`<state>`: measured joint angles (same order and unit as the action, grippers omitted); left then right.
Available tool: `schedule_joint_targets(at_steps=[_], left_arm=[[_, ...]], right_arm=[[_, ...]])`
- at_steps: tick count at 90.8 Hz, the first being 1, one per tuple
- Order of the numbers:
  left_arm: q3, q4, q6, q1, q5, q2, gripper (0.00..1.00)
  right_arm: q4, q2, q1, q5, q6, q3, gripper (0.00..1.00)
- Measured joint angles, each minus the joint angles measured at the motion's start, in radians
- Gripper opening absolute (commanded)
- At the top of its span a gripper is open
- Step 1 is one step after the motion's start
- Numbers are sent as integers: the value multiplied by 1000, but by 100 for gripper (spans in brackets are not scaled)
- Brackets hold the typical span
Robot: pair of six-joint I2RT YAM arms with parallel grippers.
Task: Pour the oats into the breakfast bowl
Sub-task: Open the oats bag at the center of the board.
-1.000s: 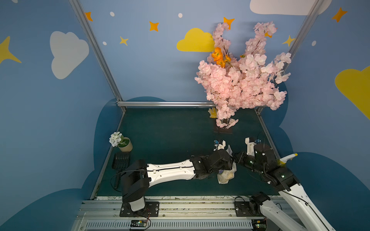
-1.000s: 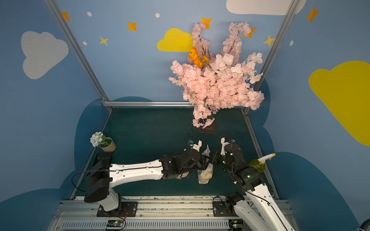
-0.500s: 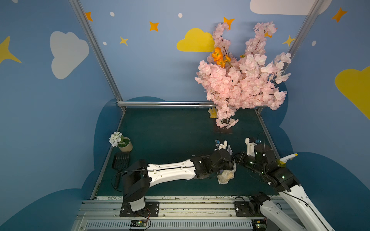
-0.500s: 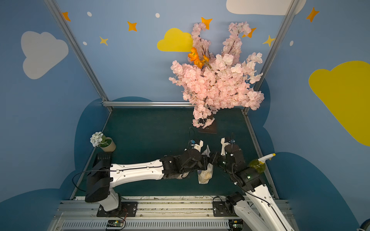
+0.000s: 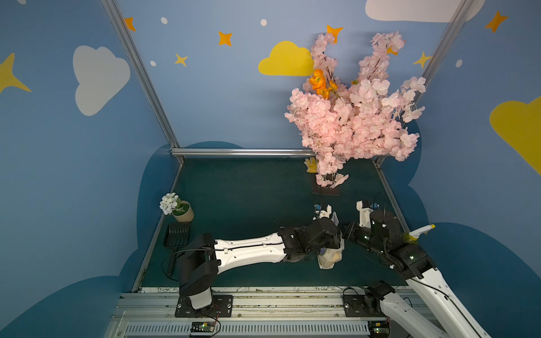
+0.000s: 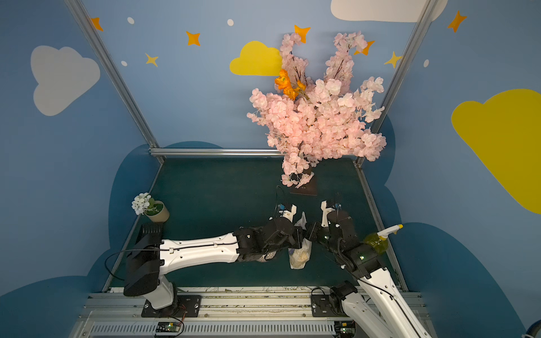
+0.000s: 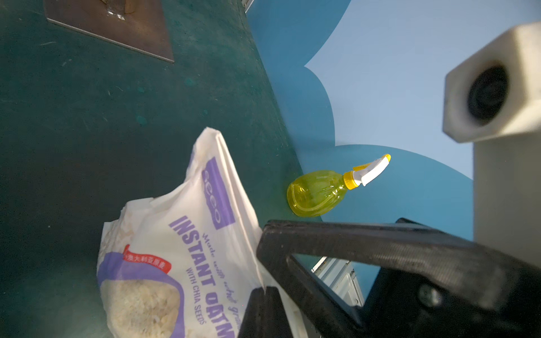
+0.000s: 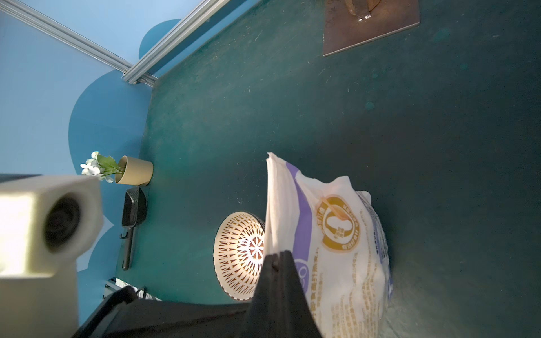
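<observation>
**Top views and wrist views: oat bag pinched from both sides, pouring not begun**

Top views. In both top views the oat bag (image 5: pixel 330 257) (image 6: pixel 299 256) stands upright over the green table (image 5: pixel 248 204). Its neck points up between the two arms, which meet it from opposite sides. The left gripper (image 5: pixel 336 231) and the right gripper (image 5: pixel 345 229) come together at its upper part. A patterned sliver under the left arm in a top view is probably the bowl (image 6: pixel 265 257).

Left wrist view. The left gripper (image 7: pixel 257 267) has its jaws narrow, pinching the bag's top edge above the brand name. Pale flakes fill the lower part of the bag. A yellow spray bottle (image 7: pixel 316 193) stands at the table's edge beyond.

Right wrist view. One finger of the right gripper (image 8: pixel 276 263) presses the bag's top edge too, and its partner is hidden, so this grip is judged closed on the bag. The bowl (image 8: pixel 240 254) sits on the table just beside the bag, and no flakes show in it.

Progress. The bag is secured. Opening it, tipping it and pouring are left to do. Whether the neck is already open cannot be told.
</observation>
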<state>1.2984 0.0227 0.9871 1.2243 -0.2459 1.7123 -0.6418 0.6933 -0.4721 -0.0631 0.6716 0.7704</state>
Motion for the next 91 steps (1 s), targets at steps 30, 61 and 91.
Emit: schedule_joint_targets(at_steps=[30, 61, 91], left_arm=[[0, 155, -124, -2, -42, -93, 3], [46, 222, -163, -3, 4, -81, 3], [46, 213, -127, -5, 10, -76, 3]], right_arm=[[-170, 63, -1, 117, -132, 160, 0], [-164, 77, -1, 120, -164, 232, 21], [-228, 19, -1, 70, -123, 174, 65]])
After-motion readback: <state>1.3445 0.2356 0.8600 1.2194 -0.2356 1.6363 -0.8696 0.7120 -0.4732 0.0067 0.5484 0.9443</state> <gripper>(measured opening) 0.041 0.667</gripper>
